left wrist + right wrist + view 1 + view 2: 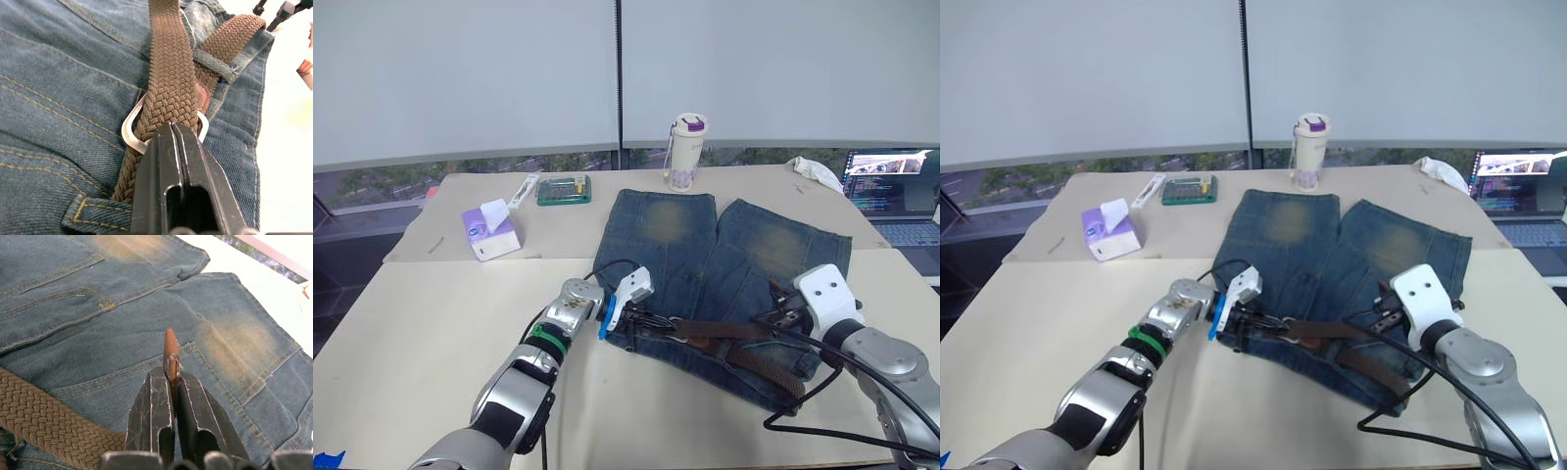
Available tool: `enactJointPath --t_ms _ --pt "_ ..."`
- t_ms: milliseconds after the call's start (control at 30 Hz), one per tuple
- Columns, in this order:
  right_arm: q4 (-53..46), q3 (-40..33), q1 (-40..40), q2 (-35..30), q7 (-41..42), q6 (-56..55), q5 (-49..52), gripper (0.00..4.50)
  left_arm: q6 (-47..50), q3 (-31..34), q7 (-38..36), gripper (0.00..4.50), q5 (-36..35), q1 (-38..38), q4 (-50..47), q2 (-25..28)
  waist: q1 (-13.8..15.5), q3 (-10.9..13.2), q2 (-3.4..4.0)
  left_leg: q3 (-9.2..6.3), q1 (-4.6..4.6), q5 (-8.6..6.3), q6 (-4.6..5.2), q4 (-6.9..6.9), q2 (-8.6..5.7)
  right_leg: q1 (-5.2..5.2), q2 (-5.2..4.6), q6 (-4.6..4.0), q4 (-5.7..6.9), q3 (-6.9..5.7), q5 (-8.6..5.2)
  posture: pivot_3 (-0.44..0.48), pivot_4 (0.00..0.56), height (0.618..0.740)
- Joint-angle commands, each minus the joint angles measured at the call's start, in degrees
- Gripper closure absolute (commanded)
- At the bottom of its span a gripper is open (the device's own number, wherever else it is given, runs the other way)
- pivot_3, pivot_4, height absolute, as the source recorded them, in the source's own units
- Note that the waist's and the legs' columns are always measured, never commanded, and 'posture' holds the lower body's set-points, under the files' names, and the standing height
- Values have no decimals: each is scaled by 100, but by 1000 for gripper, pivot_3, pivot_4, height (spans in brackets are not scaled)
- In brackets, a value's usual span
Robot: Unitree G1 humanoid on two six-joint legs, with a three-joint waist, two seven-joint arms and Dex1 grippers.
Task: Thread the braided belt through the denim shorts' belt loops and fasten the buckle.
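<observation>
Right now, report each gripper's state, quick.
Left gripper: shut on nothing, right at the buckle.
Right gripper: shut on the belt's brown tapered tip.

An office or lab: open laptop (code on screen), roller-blinded windows, pale tables.

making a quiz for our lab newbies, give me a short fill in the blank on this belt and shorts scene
1. The braided belt passes through a silver ____.
2. The right claw is shut on the belt's tapered ____.
3. The denim shorts lie on a ____.
4. The left claw is shut on nothing beside the ____.

Missing words: buckle; tip; table; buckle
</observation>
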Motion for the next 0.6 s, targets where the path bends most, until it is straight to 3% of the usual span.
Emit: enactJointPath --t_ms 33,233,600 --pt "-233 -126 7 15 -62 22 -55 4500 100 521 -130 4497 -600 116 -382 30 0 4 -1 0 -11 1 -2 0 0 -14 0 -1 0 2 1 0 150 740" --pt "-188 -94 -10 13 -55 3 -58 4500 765 1095 231 4497 -1208 13 -947 26 2 11 -2 0 -14 3 -4 1 0 -22 1 -2 7 3 1 0 150 740" --pt "-150 -39 -72 -11 -31 1 -62 4500 -457 198 809 4497 9 265 -241 9 5 11 -2 0 -12 3 -6 0 -2 -21 1 -4 5 6 3 0 150 740"
